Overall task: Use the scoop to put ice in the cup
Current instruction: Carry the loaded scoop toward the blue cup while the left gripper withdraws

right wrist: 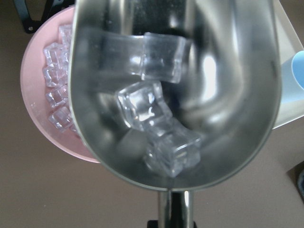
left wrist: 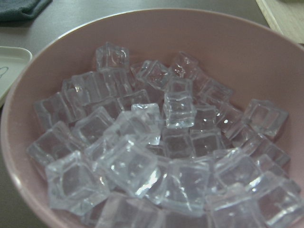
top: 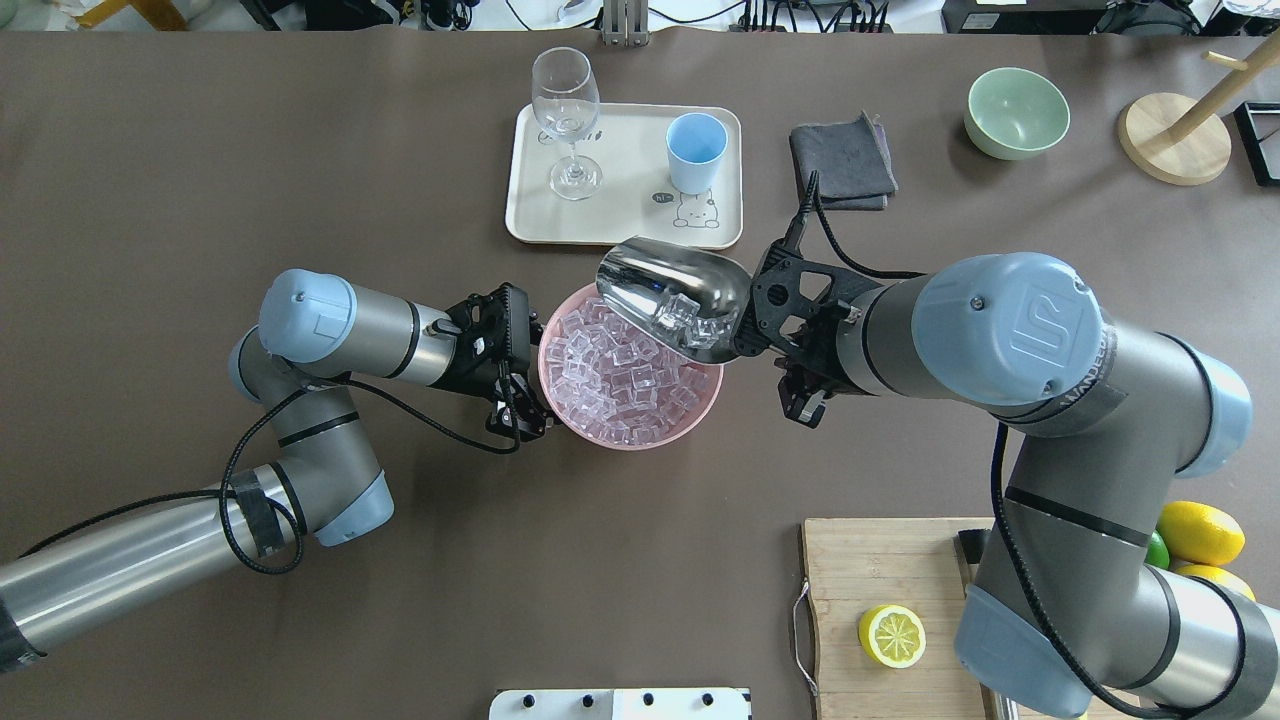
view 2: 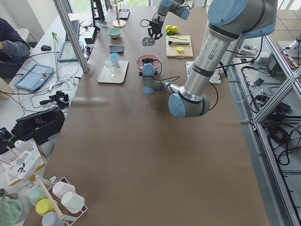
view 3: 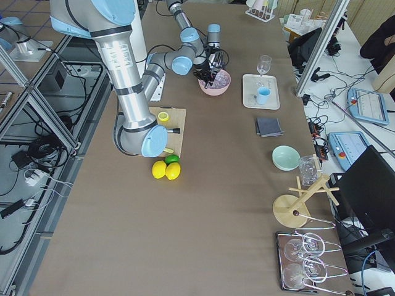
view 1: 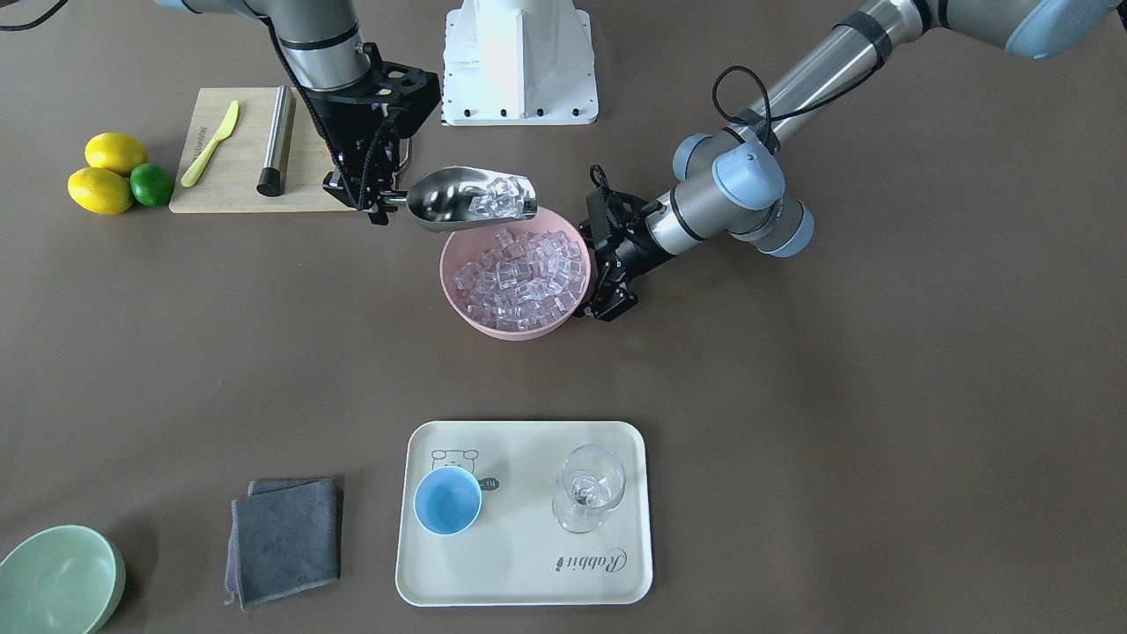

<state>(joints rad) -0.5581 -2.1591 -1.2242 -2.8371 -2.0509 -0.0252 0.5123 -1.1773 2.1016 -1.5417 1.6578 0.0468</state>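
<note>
My right gripper point(view 1: 377, 201) is shut on the handle of the steel scoop point(view 1: 467, 198). It holds the scoop lifted over the edge of a pink bowl point(view 1: 493, 328). A few ice cubes point(right wrist: 142, 109) lie in the scoop's trough point(right wrist: 228, 95). The bowl is full of ice point(left wrist: 156, 142). My left gripper point(view 1: 597, 304) is open beside the bowl. The light blue cup point(view 1: 447, 500) stands empty on a cream tray point(view 1: 528, 563), apart from the scoop. From overhead, the scoop point(top: 680, 290) lies between the bowl point(top: 620, 445) and the cup point(top: 696, 150).
A clear stemmed glass point(view 1: 588, 489) stands on the tray beside the cup. A grey cloth point(view 1: 286, 539) and a pale green bowl point(view 1: 57, 581) lie beyond it. A cutting board point(view 1: 238, 167) with a steel cylinder point(view 1: 276, 141) and lemons point(view 1: 106, 172) sit near my right arm.
</note>
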